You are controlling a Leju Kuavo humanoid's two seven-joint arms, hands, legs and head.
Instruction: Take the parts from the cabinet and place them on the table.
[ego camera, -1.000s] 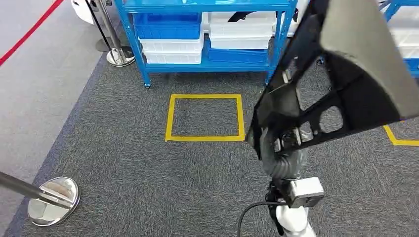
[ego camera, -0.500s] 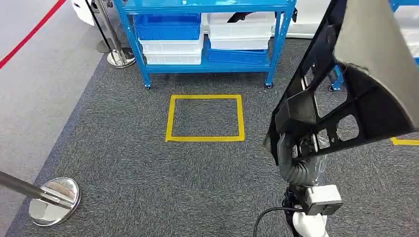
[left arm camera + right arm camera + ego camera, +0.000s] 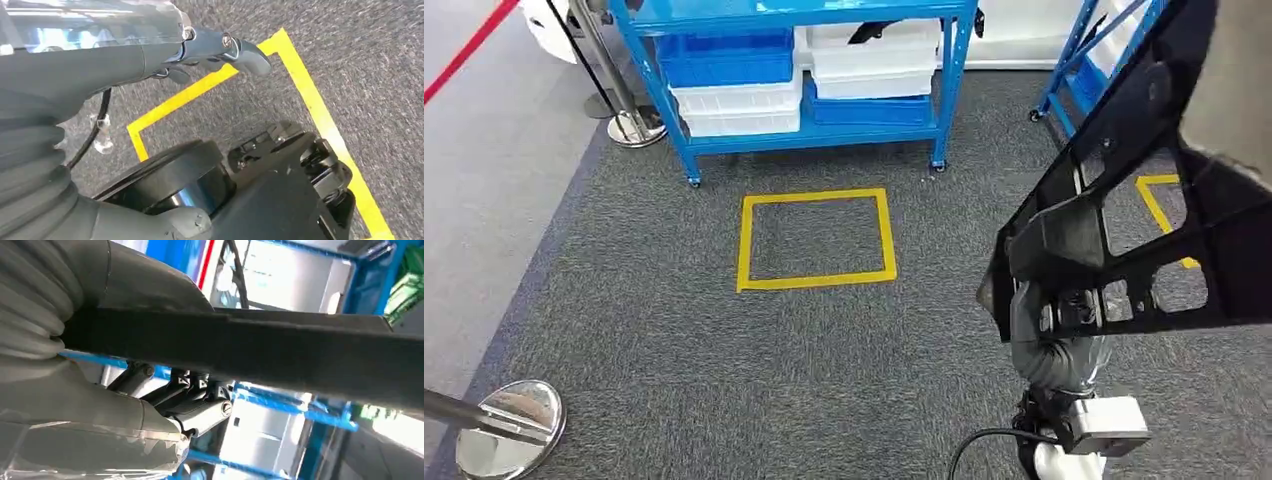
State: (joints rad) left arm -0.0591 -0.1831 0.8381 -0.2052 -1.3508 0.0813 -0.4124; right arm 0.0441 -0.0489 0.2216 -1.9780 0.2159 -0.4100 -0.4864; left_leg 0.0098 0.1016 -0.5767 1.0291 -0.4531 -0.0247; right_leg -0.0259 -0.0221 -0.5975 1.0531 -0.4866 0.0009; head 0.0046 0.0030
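Observation:
A large black plastic part [image 3: 1144,200] with cut-out holes and a grey face rises up the right side of the head view. My right hand [image 3: 1056,318] grips it near its lower end. In the right wrist view the part's dark edge [image 3: 260,347] runs across the picture, with the fingers [image 3: 200,412] closed under it. My left hand [image 3: 150,55] hangs over the grey carpet and holds nothing, its fingers [image 3: 240,50] stretched out. The blue cabinet [image 3: 814,135], with blue and white bins [image 3: 744,85] on its lower shelf, stands ahead to the left.
A yellow tape square [image 3: 814,280] lies on the carpet in front of the cabinet, and another tape mark [image 3: 1159,205] shows behind the part. A second blue rack [image 3: 1074,70] stands at the right. Stanchions [image 3: 509,440] [image 3: 629,125] and a red rope [image 3: 464,45] line the left side.
The whole picture has shifted left, so the camera has turned right: the cabinet and the second rack sit further left. The part stays in my right hand.

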